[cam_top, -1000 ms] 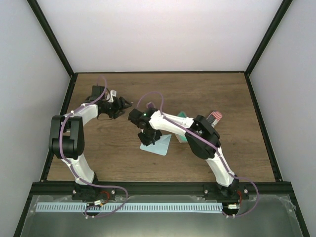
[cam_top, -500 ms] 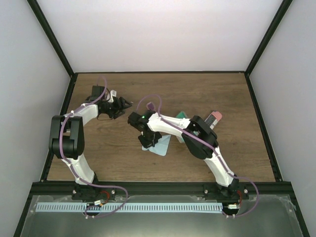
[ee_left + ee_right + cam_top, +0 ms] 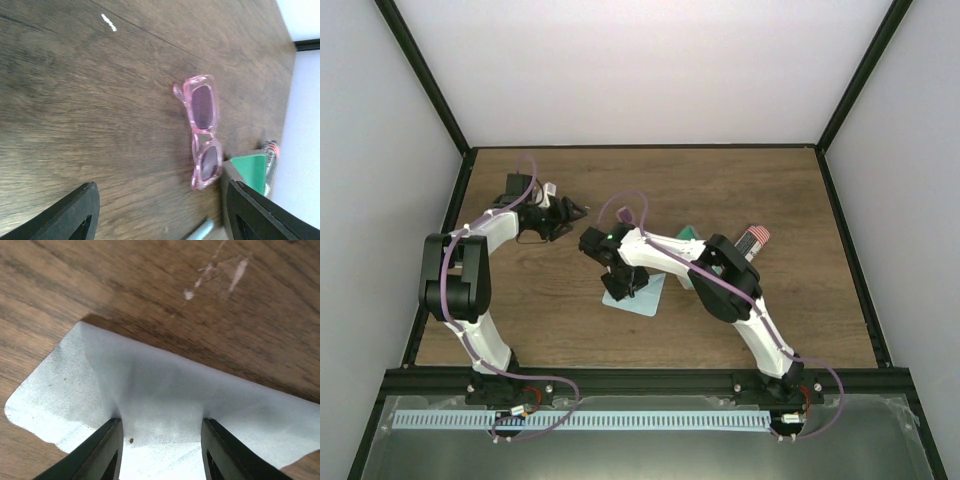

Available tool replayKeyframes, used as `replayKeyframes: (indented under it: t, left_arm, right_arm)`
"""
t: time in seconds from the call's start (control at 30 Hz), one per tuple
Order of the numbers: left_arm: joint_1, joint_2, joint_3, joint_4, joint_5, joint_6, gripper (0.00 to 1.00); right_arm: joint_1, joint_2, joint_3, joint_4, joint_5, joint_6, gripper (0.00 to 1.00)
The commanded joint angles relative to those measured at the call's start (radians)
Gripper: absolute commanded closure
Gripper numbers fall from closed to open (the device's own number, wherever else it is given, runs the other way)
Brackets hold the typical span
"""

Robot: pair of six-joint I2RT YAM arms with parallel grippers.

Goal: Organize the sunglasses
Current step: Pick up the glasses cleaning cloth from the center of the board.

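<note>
Wood grain in a dark brown runs across the desk [image 3: 740, 190], which fills the floor of a white-walled booth. Plain walls [image 3: 640, 70] rise on three sides, and a black frame [image 3: 640, 146] edges the desk and climbs the corners. A grey metal tray [image 3: 650, 445] lies along the near edge behind the arm bases. The wood shows a few pale scuffs [image 3: 220, 275] close to the right arm's work.

The left claw [image 3: 160, 210] sits at the far left of the desk, low and released, its two dark fingers [image 3: 75, 212] wide apart with only bare wood between them. The sunglasses [image 3: 202, 132], pink-framed with purple lenses, lie flat on the desk just beyond that claw, untouched. A green box [image 3: 252, 170] stands just past them, and a striped case [image 3: 757, 238] rests farther right.

The right claw [image 3: 160, 450] is down at mid-desk on a pale blue cloth [image 3: 165, 390]. Its jaws stand apart, released, tips on the fabric, which creases slightly between them. The cloth's far edge is folded over, a little off the wood, one rounded corner showing at the left of the wrist view.
</note>
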Motion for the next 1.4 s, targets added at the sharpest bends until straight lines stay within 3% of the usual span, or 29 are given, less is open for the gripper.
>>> replayKeyframes:
  t: [0.0, 0.07, 0.23, 0.5, 0.77, 1.1, 1.37]
  left_arm:
    - [-0.017, -0.029, 0.03, -0.102, -0.105, 0.132, 0.29]
    - [-0.054, -0.065, 0.068, -0.189, -0.258, 0.22, 0.29]
    - [-0.176, -0.136, 0.08, -0.279, -0.403, 0.36, 0.35]
    - [-0.295, -0.158, 0.02, -0.406, -0.42, 0.429, 0.41]
    - [-0.312, -0.165, 0.032, -0.479, -0.421, 0.447, 0.4]
    - [-0.334, -0.175, 0.014, -0.53, -0.432, 0.442, 0.3]
    - [-0.346, -0.169, 0.004, -0.566, -0.409, 0.436, 0.25]
  right_arm:
    - [0.008, -0.073, 0.01, -0.011, 0.06, 0.06, 0.55]
    - [0.006, -0.121, -0.038, 0.003, 0.084, 0.097, 0.56]
    - [0.006, -0.308, -0.259, 0.132, 0.058, 0.189, 0.56]
    - [-0.002, -0.427, -0.509, 0.24, -0.001, 0.207, 0.57]
    - [-0.007, -0.383, -0.571, 0.318, -0.037, 0.192, 0.6]
    - [-0.007, -0.319, -0.545, 0.331, -0.044, 0.182, 0.7]
    - [-0.005, -0.322, -0.539, 0.298, -0.036, 0.172, 0.93]
